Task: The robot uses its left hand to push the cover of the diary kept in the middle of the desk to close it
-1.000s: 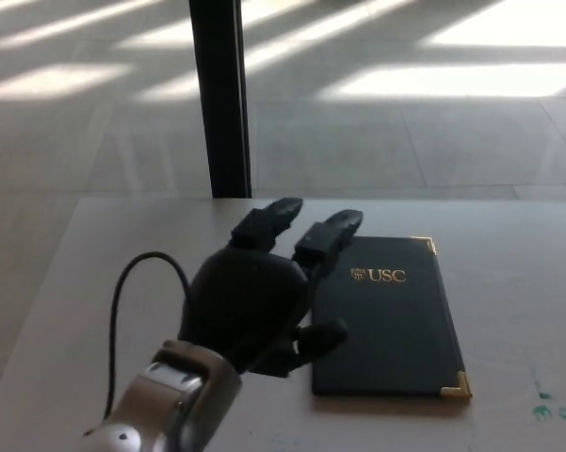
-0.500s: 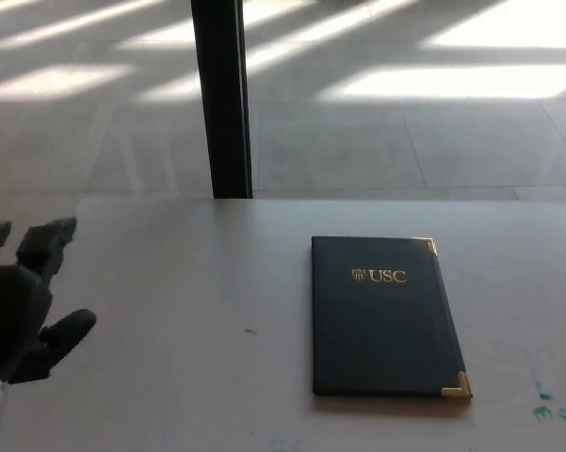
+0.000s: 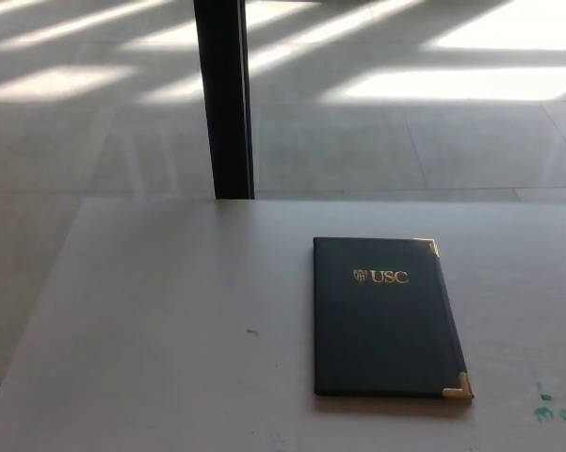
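A dark diary (image 3: 386, 317) lies flat and closed on the pale desk (image 3: 169, 320), right of the middle. Its cover faces up with gold "USC" lettering near the top and gold corner caps on its right side. No part of the robot shows in the head view; neither hand is visible.
A black vertical post (image 3: 224, 99) stands beyond the desk's far edge, with sunlit tiled floor (image 3: 405, 122) behind it. Small green marks (image 3: 554, 405) dot the desk at the lower right. The desk's left edge runs diagonally toward the lower left corner.
My left hand, beside the diary's left edge a second ago, drew back to the left and has left the picture. The diary stays closed in place.
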### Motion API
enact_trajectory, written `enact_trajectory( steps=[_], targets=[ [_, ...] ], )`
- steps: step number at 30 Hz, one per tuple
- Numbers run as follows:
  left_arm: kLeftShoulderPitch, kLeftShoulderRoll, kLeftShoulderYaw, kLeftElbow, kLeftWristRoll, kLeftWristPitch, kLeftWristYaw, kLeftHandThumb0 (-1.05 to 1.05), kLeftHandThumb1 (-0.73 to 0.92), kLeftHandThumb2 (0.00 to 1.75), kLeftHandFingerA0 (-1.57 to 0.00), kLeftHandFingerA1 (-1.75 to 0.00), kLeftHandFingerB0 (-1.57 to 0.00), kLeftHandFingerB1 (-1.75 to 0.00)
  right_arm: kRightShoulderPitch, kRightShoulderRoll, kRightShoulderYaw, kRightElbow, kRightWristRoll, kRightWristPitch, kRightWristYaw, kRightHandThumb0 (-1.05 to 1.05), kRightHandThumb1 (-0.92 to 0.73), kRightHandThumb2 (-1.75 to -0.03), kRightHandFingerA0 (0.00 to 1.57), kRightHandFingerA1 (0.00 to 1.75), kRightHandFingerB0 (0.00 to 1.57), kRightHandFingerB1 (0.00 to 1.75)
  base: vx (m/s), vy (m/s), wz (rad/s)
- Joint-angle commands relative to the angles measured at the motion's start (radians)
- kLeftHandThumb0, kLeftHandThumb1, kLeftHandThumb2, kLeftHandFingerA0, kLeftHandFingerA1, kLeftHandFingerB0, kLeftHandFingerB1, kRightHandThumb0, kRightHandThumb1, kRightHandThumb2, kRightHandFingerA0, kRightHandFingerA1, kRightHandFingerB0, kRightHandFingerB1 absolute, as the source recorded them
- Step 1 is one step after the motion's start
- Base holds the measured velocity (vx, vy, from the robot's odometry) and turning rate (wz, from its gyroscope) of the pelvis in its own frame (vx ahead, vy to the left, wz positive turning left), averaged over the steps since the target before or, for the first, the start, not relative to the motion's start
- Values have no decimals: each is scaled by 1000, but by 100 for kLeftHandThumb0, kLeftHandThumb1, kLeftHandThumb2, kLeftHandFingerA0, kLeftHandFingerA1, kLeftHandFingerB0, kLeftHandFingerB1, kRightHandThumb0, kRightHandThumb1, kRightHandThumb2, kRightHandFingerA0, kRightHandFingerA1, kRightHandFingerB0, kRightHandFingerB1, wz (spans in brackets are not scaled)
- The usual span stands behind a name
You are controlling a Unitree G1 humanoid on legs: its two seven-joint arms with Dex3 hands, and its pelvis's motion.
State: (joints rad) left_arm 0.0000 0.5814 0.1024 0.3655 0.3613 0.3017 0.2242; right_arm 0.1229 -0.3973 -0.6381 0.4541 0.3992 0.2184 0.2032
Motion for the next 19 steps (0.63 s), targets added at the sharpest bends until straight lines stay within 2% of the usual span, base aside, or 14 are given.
enact_trajectory(
  steps=[1,2,3,4,5,6,7,8,12,14,15,17,18,19],
  targets=[
    [-29,-253,616,387,-658,-91,-100,-99,84,64,-46,-117,-34,-108,25,-34,-40,-8,18,24,-13,-92,-81,-65,75,76,59,53,0,0,0],
    [-35,-255,621,395,-657,-92,-107,-99,84,64,-46,-117,-34,-108,22,-33,-42,-6,18,26,-20,-92,-81,-65,75,76,59,53,0,0,0],
    [-46,-259,621,400,-657,-91,-117,-105,63,116,-69,-107,-49,-95,21,-35,-40,-3,15,25,-20,-92,-81,-65,75,76,58,53,0,0,0],
    [-55,-264,624,407,-663,-96,-150,-100,82,65,-64,-106,-43,-103,19,-43,-35,-1,15,23,-3,-92,-82,-65,71,77,56,54,0,0,0],
    [-72,-266,634,408,-670,-82,-156,-98,61,116,-75,-98,-56,-91,25,-45,-29,-9,7,18,-1,-93,-83,-65,71,77,55,55,0,0,0],
    [-82,-270,645,412,-683,-87,-178,-99,81,65,-67,-96,-49,-93,23,-46,-30,-10,6,21,-7,-94,-82,-66,72,77,55,54,0,0,0],
    [-89,-280,663,406,-710,-91,-215,-97,59,103,-64,-92,-52,-86,18,-48,-31,-9,9,27,-8,-94,-83,-65,71,77,55,54,0,0,0],
    [-100,-289,677,399,-729,-89,-228,-95,80,65,-66,-97,-53,-90,17,-49,-32,-11,12,31,-6,-94,-82,-65,73,77,55,55,0,0,0],
    [-110,-288,665,372,-733,-48,-339,-92,63,114,-55,-90,-43,-79,9,-52,-29,1,5,23,-11,-95,-81,-65,76,76,58,55,0,0,0],
    [-108,-280,654,370,-717,-36,-375,-90,62,114,-54,-89,-44,-79,9,-54,-26,0,2,29,-12,-95,-82,-65,75,76,57,55,0,0,0],
    [-102,-266,627,372,-695,-29,-419,-98,86,66,-49,-96,-44,-85,10,-54,-27,-2,6,28,-6,-95,-82,-65,74,77,55,54,0,0,0],
    [-103,-263,611,360,-673,-22,-417,-100,80,66,-56,-92,-50,-81,4,-57,-22,0,5,24,2,-96,-82,-65,73,78,53,55,0,0,0],
    [-107,-266,606,350,-664,-5,-415,-98,60,99,-53,-88,-54,-83,8,-55,-24,-11,6,26,0,-99,-72,-76,79,80,51,57,0,0,0],
    [-107,-266,606,350,-664,-5,-415,-98,60,99,-53,-88,-54,-83,8,-55,-24,-11,6,26,0,-99,-72,-76,79,80,51,57,0,0,0]
  ],
)
